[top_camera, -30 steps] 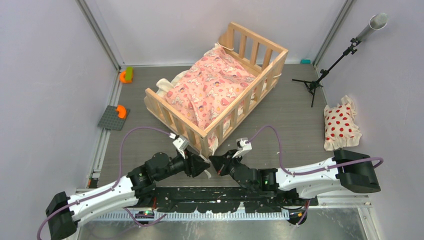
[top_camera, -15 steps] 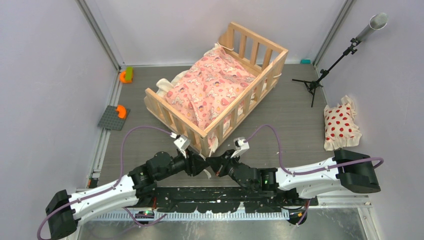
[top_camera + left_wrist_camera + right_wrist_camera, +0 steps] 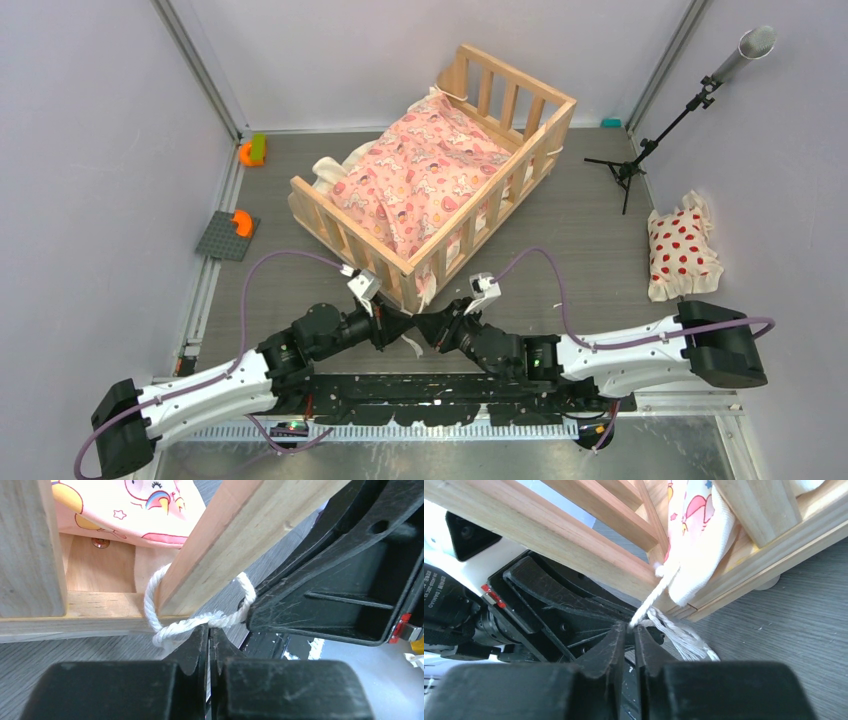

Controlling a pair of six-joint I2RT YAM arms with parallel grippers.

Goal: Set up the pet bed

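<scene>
The left end effector [image 3: 208, 630] is pinched shut on the white tie cord [image 3: 165, 625], which loops round the corner post of the pet bed [image 3: 518, 72] just ahead. Facing it tip to tip, the right end effector [image 3: 630, 630] shows a narrow slit with cord at its tips; whether it grips is unclear. A pink cushion [image 3: 420, 175] fills the bed beyond, and on the counter [image 3: 580, 230] well to the right lies a red-dotted pillow [image 3: 680, 250], with a microphone stand [image 3: 640, 150] farther back.
</scene>
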